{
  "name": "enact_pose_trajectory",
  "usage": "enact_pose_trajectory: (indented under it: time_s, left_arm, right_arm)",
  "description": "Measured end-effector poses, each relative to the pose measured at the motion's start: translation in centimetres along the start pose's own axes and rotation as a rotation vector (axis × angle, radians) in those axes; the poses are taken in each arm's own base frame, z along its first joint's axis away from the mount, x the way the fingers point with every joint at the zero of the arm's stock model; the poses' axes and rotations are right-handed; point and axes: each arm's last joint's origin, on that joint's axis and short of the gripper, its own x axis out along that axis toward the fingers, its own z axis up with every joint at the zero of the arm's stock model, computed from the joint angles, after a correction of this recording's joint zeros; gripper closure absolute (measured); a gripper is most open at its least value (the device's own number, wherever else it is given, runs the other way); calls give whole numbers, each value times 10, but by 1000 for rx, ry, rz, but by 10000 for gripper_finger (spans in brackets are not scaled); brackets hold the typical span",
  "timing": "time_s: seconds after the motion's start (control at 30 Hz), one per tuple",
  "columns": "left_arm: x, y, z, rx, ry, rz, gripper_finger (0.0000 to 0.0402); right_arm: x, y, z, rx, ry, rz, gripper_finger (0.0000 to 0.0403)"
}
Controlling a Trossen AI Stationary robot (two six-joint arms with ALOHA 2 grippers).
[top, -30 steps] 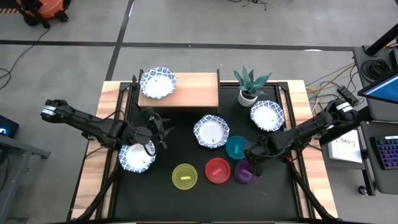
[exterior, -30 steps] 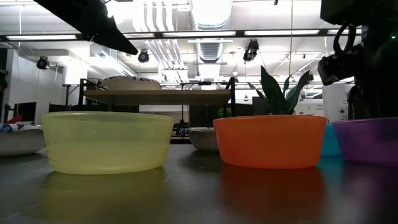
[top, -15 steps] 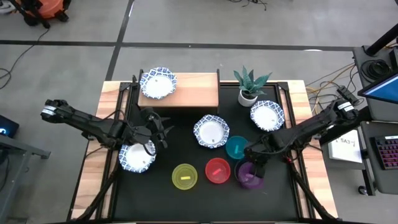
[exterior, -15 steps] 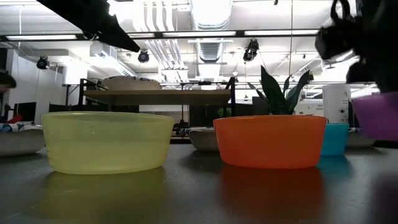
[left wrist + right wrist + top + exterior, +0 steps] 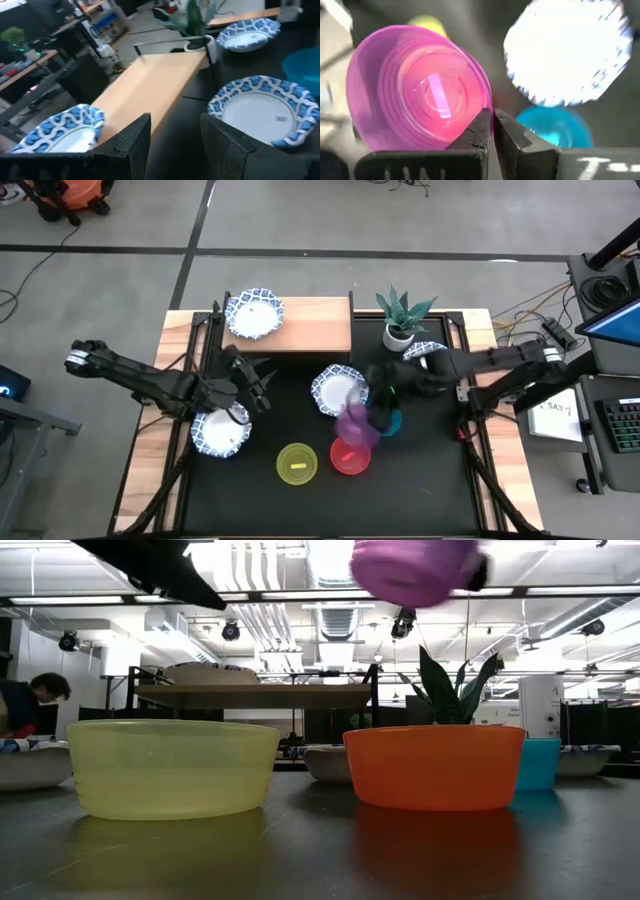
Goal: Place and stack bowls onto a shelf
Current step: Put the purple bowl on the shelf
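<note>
Right gripper point(image 5: 490, 131) pinches only thin rim of purple bowl point(image 5: 355, 423), carried high, tilted: can slip, drop on red bowl point(image 5: 349, 455). Left gripper point(image 5: 172, 137) spread, waits near shelf point(image 5: 310, 330).

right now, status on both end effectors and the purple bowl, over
Right end effector shut on purple bowl, airborne over red bowl. Left end effector open, above a patterned bowl. Shelf holds one.
</note>
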Motion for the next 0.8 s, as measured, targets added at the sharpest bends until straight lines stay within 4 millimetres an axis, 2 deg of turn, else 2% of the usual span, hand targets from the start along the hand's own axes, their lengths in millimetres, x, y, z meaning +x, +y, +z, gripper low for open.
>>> enact_pose_trajectory:
  time_s: [0.2,0.3,0.47,0.63,0.8]
  left_arm:
    - [-7,9,3,-50,-22,1,245]
    - [-10,13,2,-68,-18,1,245]
    - [-13,17,-1,-83,-3,1,245]
    - [-13,17,-2,-78,8,-1,245]
    - [-13,16,-3,-75,16,-3,245]
  right_arm:
    - [-10,-32,71,49,-78,-94,394]
    - [-9,-58,104,76,-103,-149,394]
    - [-7,-112,156,98,-143,-238,394]
    - [2,-172,192,154,-155,-256,394]
    - [12,-211,211,184,-147,-252,394]
